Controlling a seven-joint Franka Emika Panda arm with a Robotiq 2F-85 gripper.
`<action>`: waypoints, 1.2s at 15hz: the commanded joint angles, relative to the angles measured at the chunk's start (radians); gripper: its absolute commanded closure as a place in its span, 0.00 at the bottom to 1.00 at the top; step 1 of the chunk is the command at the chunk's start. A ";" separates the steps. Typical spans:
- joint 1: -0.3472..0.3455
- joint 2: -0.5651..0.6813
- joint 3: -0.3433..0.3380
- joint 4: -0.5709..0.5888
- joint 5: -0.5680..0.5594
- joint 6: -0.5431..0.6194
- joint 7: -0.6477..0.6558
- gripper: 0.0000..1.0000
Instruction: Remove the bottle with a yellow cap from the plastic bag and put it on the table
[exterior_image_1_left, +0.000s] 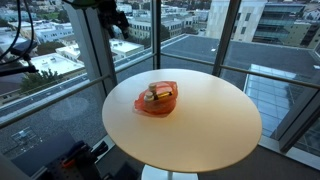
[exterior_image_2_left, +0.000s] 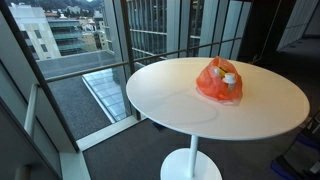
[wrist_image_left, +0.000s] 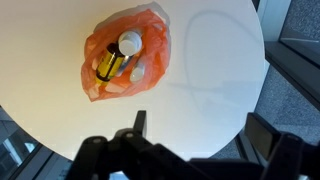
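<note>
- Round table (exterior_image_1_left: 205, 135) by tall windows; orange bag (exterior_image_1_left: 157, 100) on it
- bottle (wrist_image_left: 118, 62) lies inside the open bag
- gripper (exterior_image_1_left: 115, 20) hangs high above; fully open

obstacle: plastic bag (exterior_image_1_left: 157, 100) mid-table | free: tabletop (exterior_image_1_left: 210, 125) all round
</note>
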 joint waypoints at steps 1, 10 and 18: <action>0.007 0.078 -0.026 0.047 -0.008 0.037 0.030 0.00; 0.002 0.283 -0.099 0.135 -0.001 0.035 0.133 0.00; 0.006 0.331 -0.182 0.134 0.001 0.031 0.238 0.00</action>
